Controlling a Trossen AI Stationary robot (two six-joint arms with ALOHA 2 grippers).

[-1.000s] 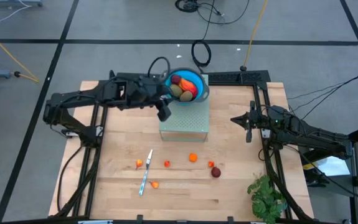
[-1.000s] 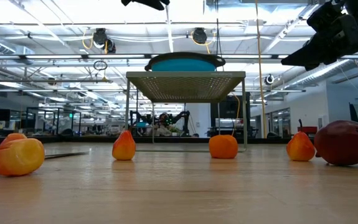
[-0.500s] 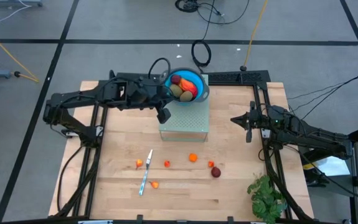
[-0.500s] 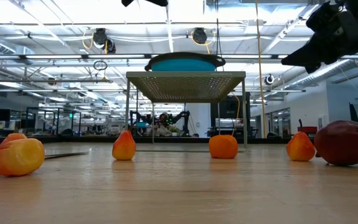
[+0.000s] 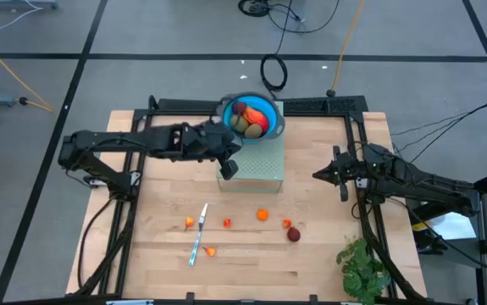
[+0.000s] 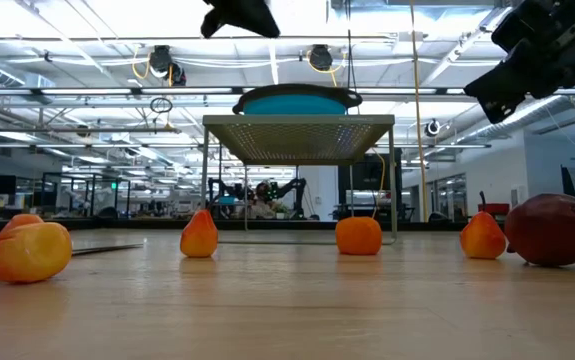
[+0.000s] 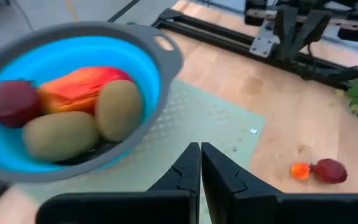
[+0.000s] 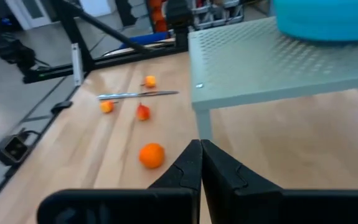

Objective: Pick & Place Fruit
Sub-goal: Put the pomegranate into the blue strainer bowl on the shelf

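- The left gripper [image 5: 229,167] hangs over the near-left corner of the pale mesh stand [image 5: 256,169], jaws pressed together and holding nothing; the left wrist view shows the tips touching.
- The right gripper [image 5: 343,190] waits above the counter [image 5: 328,254] to the stand's right, jaws also closed and empty.
- The blue bowl [image 5: 270,106] on the stand already holds a red-orange oblong, two olive ovals and a maroon ball.
- Still loose on the counter: the small orange fruit [image 5: 262,214], three tinier orange-red pieces near the knife [image 5: 197,240], and the maroon ball [image 5: 294,235] with a little red piece touching it.
- These look like light, hard plastic toys: smooth and likely to roll or squirt out. Best pinched across the widest middle, from straight above, with the jaws opened first.
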